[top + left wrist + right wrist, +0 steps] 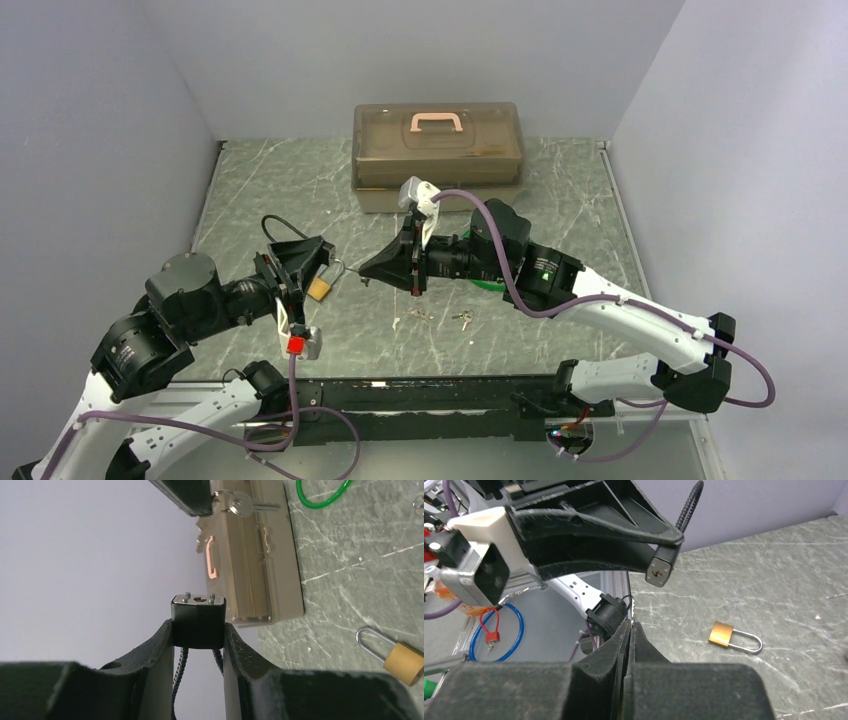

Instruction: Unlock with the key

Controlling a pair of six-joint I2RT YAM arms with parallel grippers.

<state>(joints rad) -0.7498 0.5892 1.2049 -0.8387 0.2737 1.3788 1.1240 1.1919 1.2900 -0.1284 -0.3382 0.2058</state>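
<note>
I'm clamping the black padlock (pixel 198 621) in the left end effector (pixel 198 634) while the right end effector (pixel 630 630) is pinching the key (pixel 244 503) close by.

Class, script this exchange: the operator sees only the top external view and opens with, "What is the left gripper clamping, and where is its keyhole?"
Observer: The left gripper clamps a black lock. The left wrist view shows its keyhole on the end face, pointing away from the wrist.
Operator: Has the right gripper got a key?
Observer: Yes. In that same view a silver key juts from the tip of the right gripper, which is shut.
Operator: Is it inserted?
Observer: No. The right wrist view shows the keyhole empty, with a gap between it and that gripper.
</note>
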